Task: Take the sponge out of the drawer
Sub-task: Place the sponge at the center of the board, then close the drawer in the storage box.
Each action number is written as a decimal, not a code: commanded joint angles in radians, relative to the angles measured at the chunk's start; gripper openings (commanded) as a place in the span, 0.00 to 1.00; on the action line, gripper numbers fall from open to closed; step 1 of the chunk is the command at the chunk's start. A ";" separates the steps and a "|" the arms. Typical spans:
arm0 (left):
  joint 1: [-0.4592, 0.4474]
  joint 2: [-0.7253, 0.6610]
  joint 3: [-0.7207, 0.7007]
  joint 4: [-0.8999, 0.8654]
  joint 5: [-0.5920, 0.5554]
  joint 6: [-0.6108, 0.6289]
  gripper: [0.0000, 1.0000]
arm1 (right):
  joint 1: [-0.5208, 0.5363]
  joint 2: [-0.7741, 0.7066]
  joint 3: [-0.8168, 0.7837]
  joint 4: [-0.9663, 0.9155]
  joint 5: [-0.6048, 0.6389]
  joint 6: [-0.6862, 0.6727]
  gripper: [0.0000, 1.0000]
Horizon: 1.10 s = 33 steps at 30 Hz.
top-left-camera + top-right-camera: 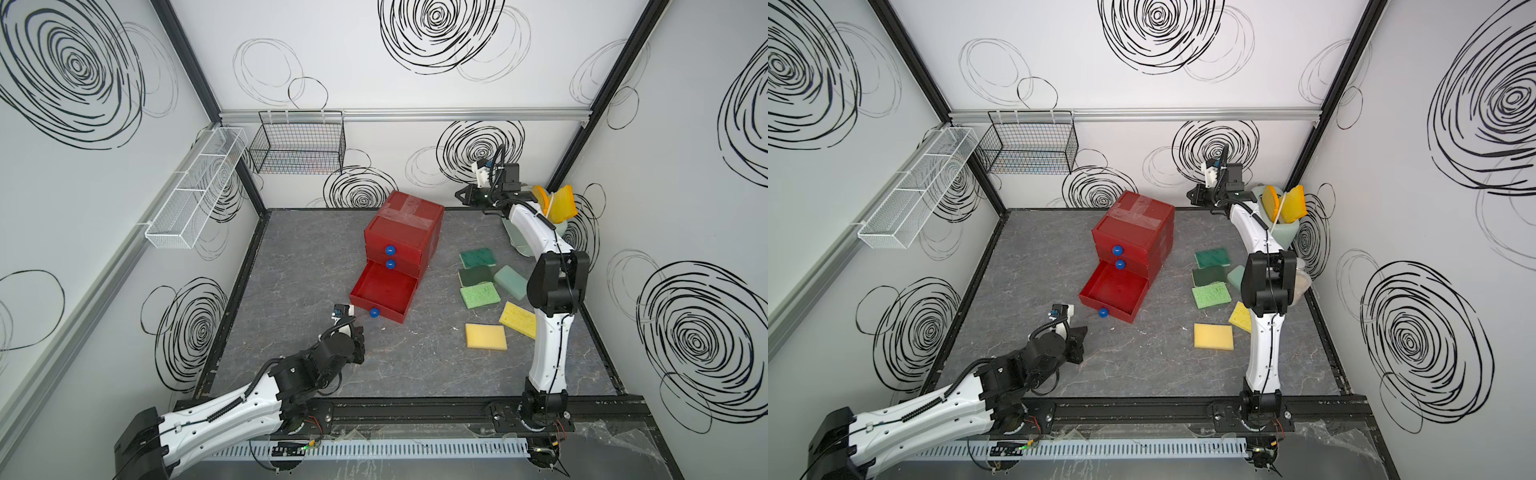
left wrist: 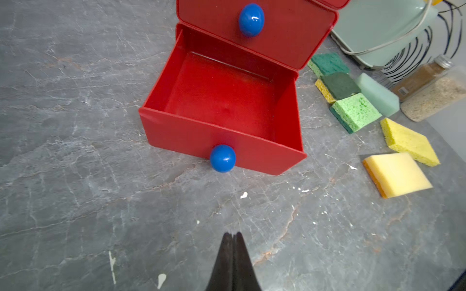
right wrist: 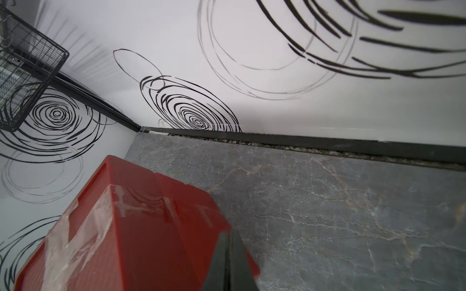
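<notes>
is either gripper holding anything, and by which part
Nothing is held. The left gripper is shut empty in front of the open drawer; the right gripper is shut empty too.

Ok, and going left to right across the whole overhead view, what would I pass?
White mesh rack → black wire basket → red drawer unit → pale yellow sponge → upright orange sponges. The arms and the other sponges overlap these, so they are left out.

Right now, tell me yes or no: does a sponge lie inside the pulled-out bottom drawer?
No: in the left wrist view the open drawer shows only its bare red floor and walls.
</notes>
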 commanded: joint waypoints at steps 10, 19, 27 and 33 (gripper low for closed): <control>0.029 0.270 -0.110 0.485 -0.012 -0.064 0.00 | -0.007 0.121 -0.017 0.202 -0.232 0.116 0.00; 0.123 0.575 -0.012 0.741 0.050 0.022 0.00 | -0.038 0.223 -0.006 0.293 -0.310 0.183 0.00; 0.176 0.720 0.042 0.852 0.110 0.056 0.00 | -0.009 0.306 0.020 0.313 -0.399 0.185 0.00; 0.200 0.794 0.061 0.933 0.125 0.072 0.00 | 0.008 0.323 0.011 0.330 -0.424 0.192 0.00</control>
